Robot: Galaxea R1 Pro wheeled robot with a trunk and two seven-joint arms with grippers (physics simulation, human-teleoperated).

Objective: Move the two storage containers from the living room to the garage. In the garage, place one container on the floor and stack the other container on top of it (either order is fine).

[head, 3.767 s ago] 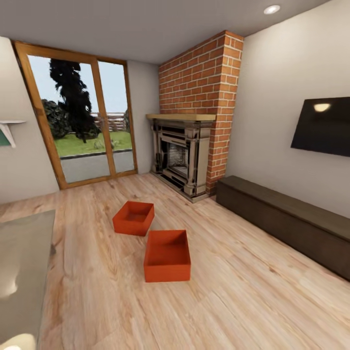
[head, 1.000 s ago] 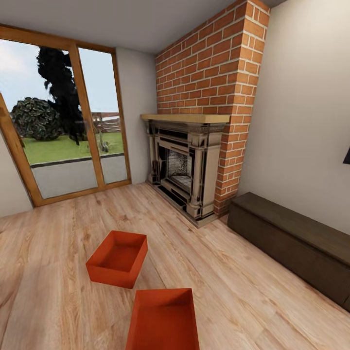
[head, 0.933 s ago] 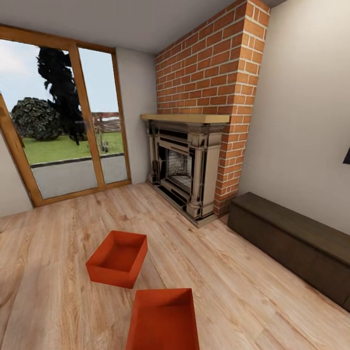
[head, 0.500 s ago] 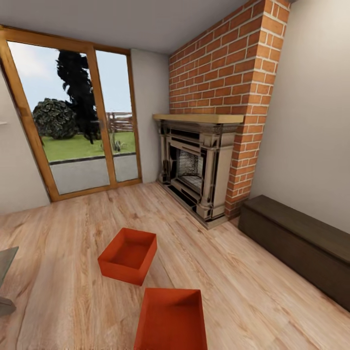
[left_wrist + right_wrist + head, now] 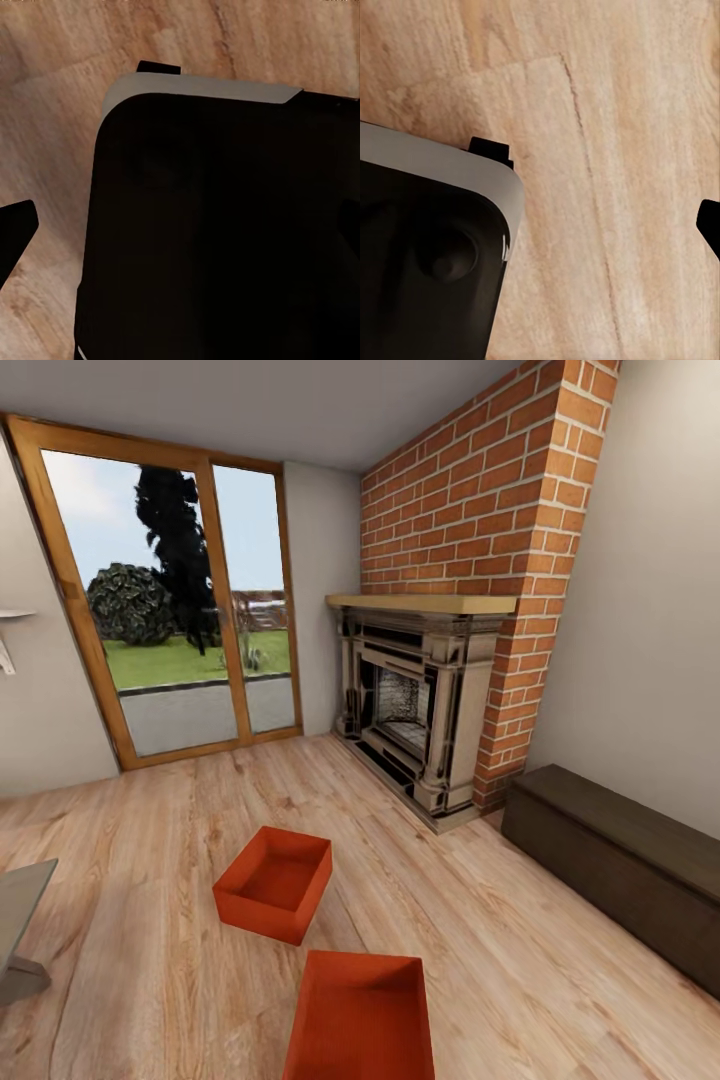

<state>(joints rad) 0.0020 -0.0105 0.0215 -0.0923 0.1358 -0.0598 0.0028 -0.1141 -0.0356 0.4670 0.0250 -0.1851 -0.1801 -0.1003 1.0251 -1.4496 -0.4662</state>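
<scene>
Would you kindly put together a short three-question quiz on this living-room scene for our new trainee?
1. True or false: the two storage containers are stacked.
2. What do they rest on? A) grey concrete B) the wood-plank floor C) the dark bench
3. Fill in: the fireplace stands under a red ____ chimney.

Key: 1 false, they sit apart; 2 B; 3 brick.

Dark rounded robot body (image 5: 427,262) over light wood-plank floor (image 5: 607,150).
</scene>
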